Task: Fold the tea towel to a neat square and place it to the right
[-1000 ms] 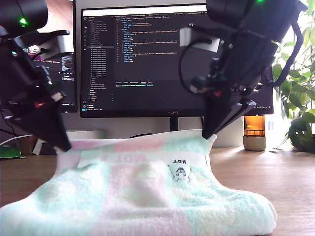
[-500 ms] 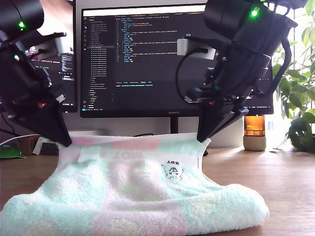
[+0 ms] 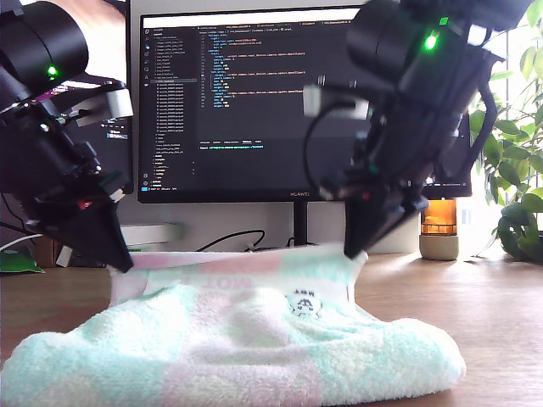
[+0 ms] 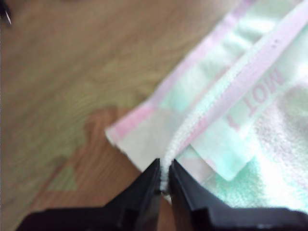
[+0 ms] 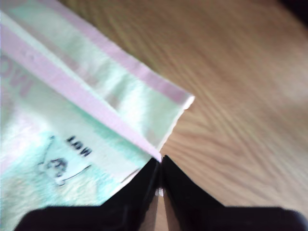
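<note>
- Exterior view: the tea towel lies in a soft heap on the wooden table, near the camera and filling the middle of the frame, mint and white with pink bands.
- At the exterior view's left, my first gripper pinches the towel's far raised edge; the first wrist view shows its jaws clenched on a corner of the cloth, with pink lettering beside them.
- Behind the towel stands a monitor showing dark code.
- At the exterior view's right, my second gripper is clamped on the other far corner; the second wrist view shows its jaws closed on the pink edge, near a small printed figure.
- Further right stand an amber jar and a leafy plant.
</note>
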